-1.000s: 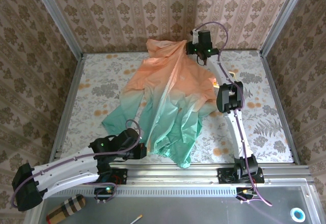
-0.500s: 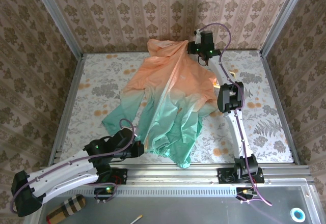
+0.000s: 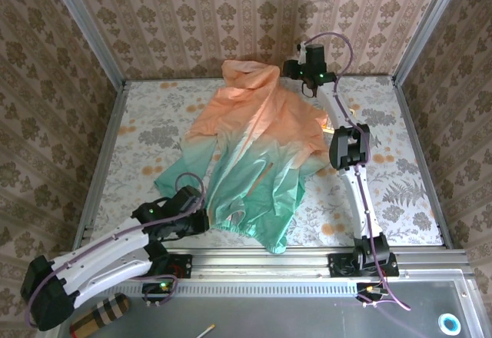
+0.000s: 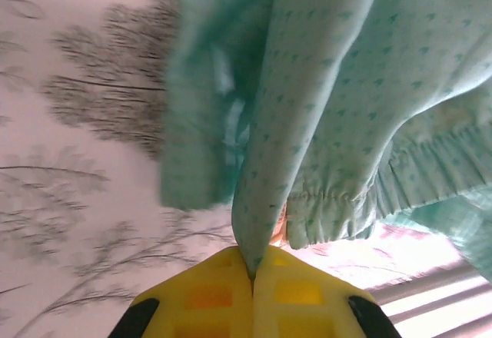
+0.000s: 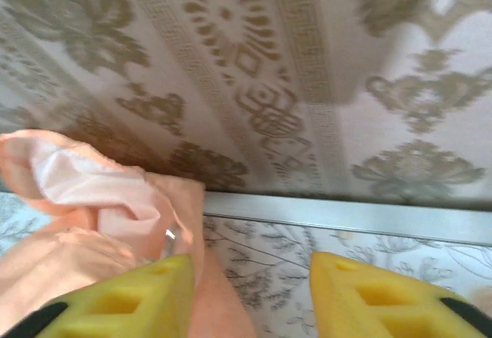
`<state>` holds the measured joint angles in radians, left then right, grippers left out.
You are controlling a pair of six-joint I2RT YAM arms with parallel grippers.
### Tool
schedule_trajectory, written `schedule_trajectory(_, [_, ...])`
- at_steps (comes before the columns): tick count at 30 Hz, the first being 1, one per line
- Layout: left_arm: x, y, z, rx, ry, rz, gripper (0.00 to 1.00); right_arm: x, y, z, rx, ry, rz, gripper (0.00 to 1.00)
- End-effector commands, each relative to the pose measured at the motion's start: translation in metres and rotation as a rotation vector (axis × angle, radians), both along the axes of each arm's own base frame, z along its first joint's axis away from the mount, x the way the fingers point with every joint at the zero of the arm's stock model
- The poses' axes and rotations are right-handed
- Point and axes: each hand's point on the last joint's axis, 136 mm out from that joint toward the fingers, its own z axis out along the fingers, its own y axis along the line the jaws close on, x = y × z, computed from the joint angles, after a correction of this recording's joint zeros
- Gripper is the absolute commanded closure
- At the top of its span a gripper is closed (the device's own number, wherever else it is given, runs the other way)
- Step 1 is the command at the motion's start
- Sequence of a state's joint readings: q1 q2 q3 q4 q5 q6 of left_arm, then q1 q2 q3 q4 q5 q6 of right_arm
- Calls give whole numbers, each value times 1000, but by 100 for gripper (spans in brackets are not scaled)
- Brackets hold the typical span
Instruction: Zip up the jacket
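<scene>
**Left gripper pinches mint hem; right gripper gapes by the hood**

On my overhead feed, the left arm [image 3: 100, 257] reaches in from the near-left corner. It puts the left gripper [image 3: 201, 220] at the green hem of the jacket [image 3: 254, 142], close to the front edge of the table [image 3: 138, 134]. My left wrist camera shows its two yellow fingers [image 4: 207, 296] pressed together, with a fold of mint hem fabric nipped between their tips and the gathered hem edge just beside them. The jacket lies across the middle of the floral table, mint hem toward me. Its peach shoulders lie farther back, and the hood is bunched up at the far edge by the wall [image 3: 192, 15]. Just right of the hood hangs the right gripper [image 3: 294, 67]. On its wrist camera I see the fingers [image 5: 115, 299] spread wide with nothing clamped, and peach fabric lies against the inner side of the left-hand one.
</scene>
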<state>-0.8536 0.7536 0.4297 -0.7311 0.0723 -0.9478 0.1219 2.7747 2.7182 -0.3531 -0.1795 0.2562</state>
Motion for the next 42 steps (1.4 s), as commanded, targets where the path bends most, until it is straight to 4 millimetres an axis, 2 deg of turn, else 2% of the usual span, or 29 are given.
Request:
schedule_trajectory(1, [6,24,15,106,-27,16,68,-12,-15,36,-61,-2,-51,50])
schedule_trajectory(2, [11,23,19,96,-39,23,61,-16,-14,39,-65,5,-49,49])
schedule_trajectory(3, [14,21,22,78,-49,18,58,-20,-14,41,-69,12,-45,49])
schedule_trajectory(10, [35,21,52,69,-155,-12,54,-59,6,54,-138,34,6,48])
schedule_trajectory(14, [57,30,81,108,-278,-24,48,-94,10,65,-139,16,9,47])
schedule_trajectory(16, [70,42,97,172,-345,-7,40,-116,8,73,-126,14,2,47])
schedule_trajectory(17, [77,49,105,207,-383,-3,36,-127,6,83,-128,-5,-2,46])
schedule_trajectory(21, [104,60,136,295,-520,-39,23,-179,-7,96,-169,-29,-26,44])
schedule_trajectory(24, [120,70,156,354,-591,-56,17,-219,-21,103,-187,-32,-50,43])
schedule_trajectory(25, [124,75,161,383,-611,-49,15,-230,-24,101,-192,-27,-57,42])
schedule_trajectory(28, [141,95,173,460,-679,0,6,-268,-38,107,-210,-56,-89,36])
schedule_trajectory(30, [152,101,181,449,-720,41,0,-293,-52,110,-234,-76,-128,30])
schedule_trajectory(31, [155,102,184,431,-733,53,0,-302,-58,109,-246,-78,-146,21])
schedule_trajectory(35, [172,111,200,386,-813,119,0,-341,-80,104,-292,-94,-214,8])
schedule_trajectory(38, [182,118,208,409,-900,143,0,-364,-96,104,-308,-154,-280,1])
schedule_trajectory(42, [190,131,211,456,-1037,178,0,-384,-113,103,-358,-248,-328,0])
